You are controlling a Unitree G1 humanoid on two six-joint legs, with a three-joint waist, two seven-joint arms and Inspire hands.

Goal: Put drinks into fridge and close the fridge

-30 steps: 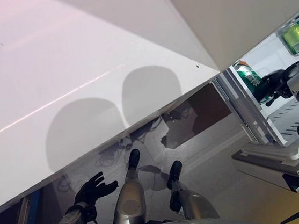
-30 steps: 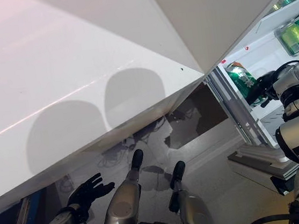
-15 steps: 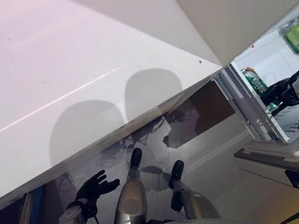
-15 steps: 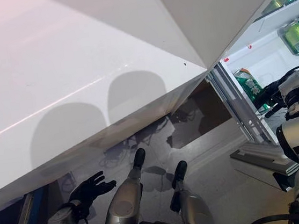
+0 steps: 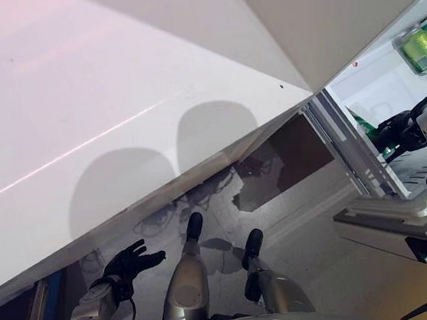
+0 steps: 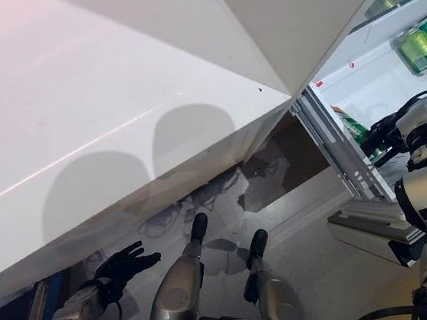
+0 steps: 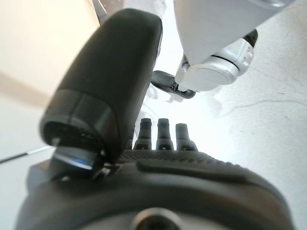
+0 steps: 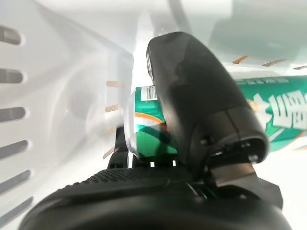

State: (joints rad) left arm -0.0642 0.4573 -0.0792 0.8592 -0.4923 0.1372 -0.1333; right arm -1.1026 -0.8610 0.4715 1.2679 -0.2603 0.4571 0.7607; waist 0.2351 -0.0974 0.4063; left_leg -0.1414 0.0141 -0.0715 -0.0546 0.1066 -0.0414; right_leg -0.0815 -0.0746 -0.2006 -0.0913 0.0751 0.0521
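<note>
My right hand (image 5: 397,130) reaches into the open fridge at the right and is opening around a green drink can (image 6: 352,125). The fridge's door frame hides most of that can in the eye views. In the right wrist view the thumb (image 8: 201,105) lies across the green can (image 8: 283,120), with white fridge walls close around it. My left hand (image 5: 130,261) hangs low at the lower left, open and holding nothing. Its straight fingers (image 7: 163,134) show in the left wrist view.
Several green cans (image 5: 423,48) lie on a higher fridge shelf (image 6: 406,22). A large white panel (image 5: 114,102) fills the upper left of the eye views. A white ledge (image 5: 391,225) juts out at the fridge's base.
My right hand has carried the green can deeper into the fridge, so the frame now hides most of it. My left hand has barely moved.
</note>
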